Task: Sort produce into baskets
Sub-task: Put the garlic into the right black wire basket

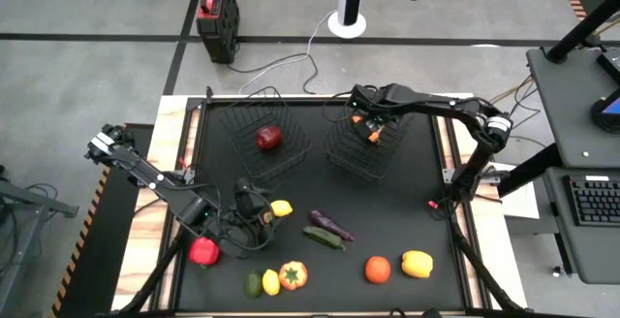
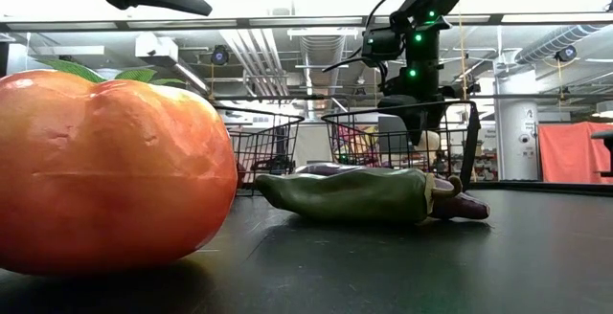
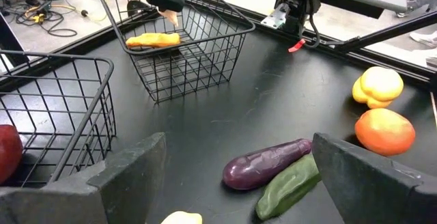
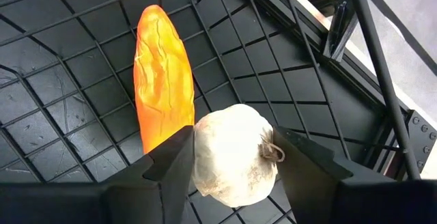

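The right gripper [image 4: 232, 162] holds the garlic [image 4: 234, 154] between its fingers over the right basket [image 1: 360, 143] at one o'clock — release it beside the carrot [image 4: 160, 84]. The left gripper [image 3: 239, 176] waits wide open.

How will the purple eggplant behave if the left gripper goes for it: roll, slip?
The eggplant looks glossy and rounded, so fingers may slip. It is elongated and lies against the green cucumber, so it probably rolls sideways or nudges that. Likely stiff and light.

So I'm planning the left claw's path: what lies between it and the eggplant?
Only the lemon lies between left claw and eggplant, seen in the high view.
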Tool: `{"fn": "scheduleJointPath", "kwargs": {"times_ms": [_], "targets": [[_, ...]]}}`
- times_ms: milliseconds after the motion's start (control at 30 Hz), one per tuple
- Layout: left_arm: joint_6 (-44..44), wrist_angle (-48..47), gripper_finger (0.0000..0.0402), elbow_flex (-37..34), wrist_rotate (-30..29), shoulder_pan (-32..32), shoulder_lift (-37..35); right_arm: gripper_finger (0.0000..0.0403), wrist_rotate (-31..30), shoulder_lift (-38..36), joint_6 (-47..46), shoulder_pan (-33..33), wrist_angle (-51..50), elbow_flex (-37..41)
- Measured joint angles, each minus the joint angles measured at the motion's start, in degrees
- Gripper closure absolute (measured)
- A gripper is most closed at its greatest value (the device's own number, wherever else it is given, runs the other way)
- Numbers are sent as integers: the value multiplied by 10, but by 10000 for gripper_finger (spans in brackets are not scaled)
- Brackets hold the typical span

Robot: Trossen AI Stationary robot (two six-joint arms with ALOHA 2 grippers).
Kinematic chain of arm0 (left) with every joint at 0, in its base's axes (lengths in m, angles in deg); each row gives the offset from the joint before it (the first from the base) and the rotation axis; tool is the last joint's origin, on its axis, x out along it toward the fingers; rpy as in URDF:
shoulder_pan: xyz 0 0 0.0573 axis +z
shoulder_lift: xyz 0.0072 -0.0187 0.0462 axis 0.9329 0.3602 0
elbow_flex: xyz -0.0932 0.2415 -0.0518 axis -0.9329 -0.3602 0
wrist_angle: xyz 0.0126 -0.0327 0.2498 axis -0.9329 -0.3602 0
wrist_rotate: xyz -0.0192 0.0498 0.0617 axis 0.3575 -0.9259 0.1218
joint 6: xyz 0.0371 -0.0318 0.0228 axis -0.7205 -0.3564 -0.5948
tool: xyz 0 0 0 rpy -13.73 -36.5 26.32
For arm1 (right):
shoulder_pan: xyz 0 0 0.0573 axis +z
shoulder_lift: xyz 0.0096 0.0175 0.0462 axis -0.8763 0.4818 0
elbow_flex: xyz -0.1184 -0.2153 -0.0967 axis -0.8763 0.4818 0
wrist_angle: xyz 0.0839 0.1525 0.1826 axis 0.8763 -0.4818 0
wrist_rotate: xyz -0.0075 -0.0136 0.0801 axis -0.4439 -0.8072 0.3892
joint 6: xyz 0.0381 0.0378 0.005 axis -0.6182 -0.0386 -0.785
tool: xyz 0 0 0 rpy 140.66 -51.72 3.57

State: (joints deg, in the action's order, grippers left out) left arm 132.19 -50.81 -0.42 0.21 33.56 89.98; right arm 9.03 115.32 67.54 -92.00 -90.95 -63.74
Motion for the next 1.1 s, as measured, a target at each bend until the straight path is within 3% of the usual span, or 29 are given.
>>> {"fn": "scheduleJointPath", "kwargs": {"times_ms": [1100], "targets": [[0,0,51,0,0,0,0,204,0,0,-5,0,7,0]]}}
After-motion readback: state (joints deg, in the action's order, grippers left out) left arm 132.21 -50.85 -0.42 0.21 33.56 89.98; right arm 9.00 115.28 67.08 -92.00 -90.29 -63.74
